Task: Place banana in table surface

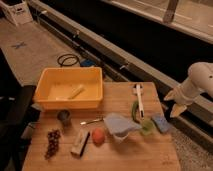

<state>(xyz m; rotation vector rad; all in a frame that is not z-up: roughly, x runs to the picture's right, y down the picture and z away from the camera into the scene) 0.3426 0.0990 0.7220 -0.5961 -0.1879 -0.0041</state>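
While the gripper (171,103) hangs just off the table's edge with its two pale fingers spread apart and nothing between them, all the task's work lies away to one side of it; nearest the jaws are a blue pad (160,123) and a white-handled brush (139,95); further out lie a grey-blue cloth (120,125) and an orange fruit (98,136); farthest from the jaws, across the whole table surface (142,154), stands the yellow bin (44,84), and the banana (76,92) lies loose and slantwise on its floor.

It should prove light and fairly stiff, yet soft under the skin, so a hard squeeze would likely bruise it; the peel looks smooth but not truly slippery. Because it is thin and slightly curved, the safest hold is probably across its middle, jaws closing on the narrow width; the bin's walls suggest coming down from above rather than from the side.

No brand, label or writing can be read on anything here.
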